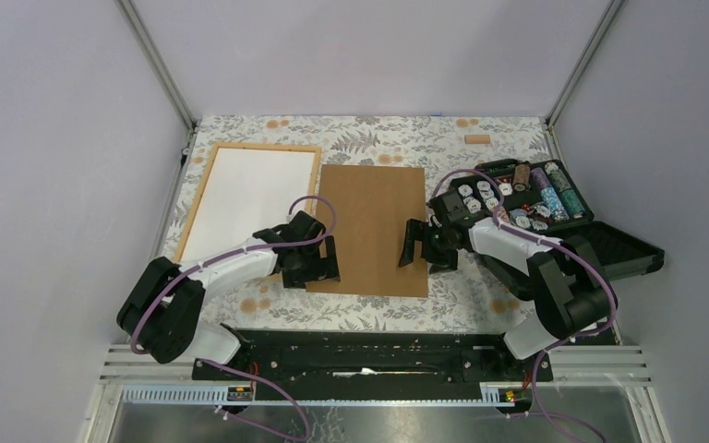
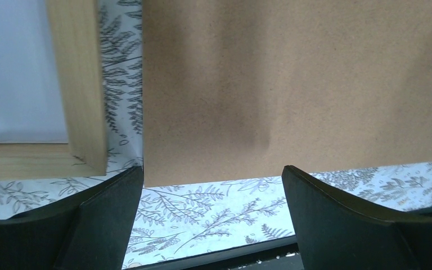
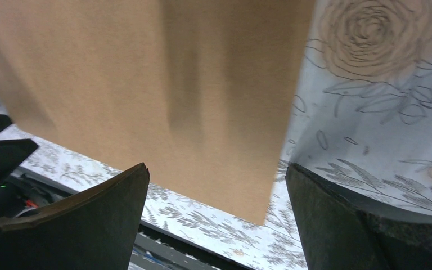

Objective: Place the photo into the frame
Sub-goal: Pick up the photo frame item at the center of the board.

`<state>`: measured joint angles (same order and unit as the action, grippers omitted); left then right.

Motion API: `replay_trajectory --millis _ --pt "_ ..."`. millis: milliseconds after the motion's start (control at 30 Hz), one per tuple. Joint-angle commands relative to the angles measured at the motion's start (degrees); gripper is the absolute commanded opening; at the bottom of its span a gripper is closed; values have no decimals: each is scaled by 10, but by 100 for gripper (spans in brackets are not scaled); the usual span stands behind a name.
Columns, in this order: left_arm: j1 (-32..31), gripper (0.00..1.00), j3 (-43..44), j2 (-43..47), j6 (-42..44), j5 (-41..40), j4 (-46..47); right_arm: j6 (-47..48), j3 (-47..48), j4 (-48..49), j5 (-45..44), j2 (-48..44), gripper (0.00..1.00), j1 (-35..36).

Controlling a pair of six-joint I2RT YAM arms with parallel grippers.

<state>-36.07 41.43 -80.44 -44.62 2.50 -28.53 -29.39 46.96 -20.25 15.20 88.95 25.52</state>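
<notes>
The frame (image 1: 268,147), thin light wood, lies flat at the left of the table with a white sheet (image 1: 249,198) filling it; one of its corners (image 2: 81,84) shows in the left wrist view. No sunflower photo is in view in any frame. A brown board (image 1: 374,226) lies flat to the right of the frame. My left gripper (image 1: 314,268) hangs open over the board's near left corner (image 2: 146,169), fingers wide, nothing between them (image 2: 212,191). My right gripper (image 1: 427,249) stands open at the board's right edge (image 3: 270,185), also holding nothing (image 3: 216,191).
An open black case (image 1: 526,198) of poker chips sits at the right, its lid (image 1: 609,254) folded out toward the near right. A small wooden block (image 1: 477,139) lies at the far edge. A floral cloth (image 1: 378,138) covers the table; walls enclose three sides.
</notes>
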Motion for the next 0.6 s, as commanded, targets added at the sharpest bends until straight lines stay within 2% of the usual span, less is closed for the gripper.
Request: replay_trajectory --millis 0,267,433,567 --pt "0 99 -14 -27 -11 63 48 -27 -27 50 53 24 100 11" --pt "0 98 -40 -54 -32 156 122 -70 -66 92 90 -1 100 15" --pt "0 98 -56 -72 -52 206 171 -130 -89 133 140 -70 100 15" --pt "0 98 -65 -62 -62 215 183 -183 -94 163 168 -129 100 16"
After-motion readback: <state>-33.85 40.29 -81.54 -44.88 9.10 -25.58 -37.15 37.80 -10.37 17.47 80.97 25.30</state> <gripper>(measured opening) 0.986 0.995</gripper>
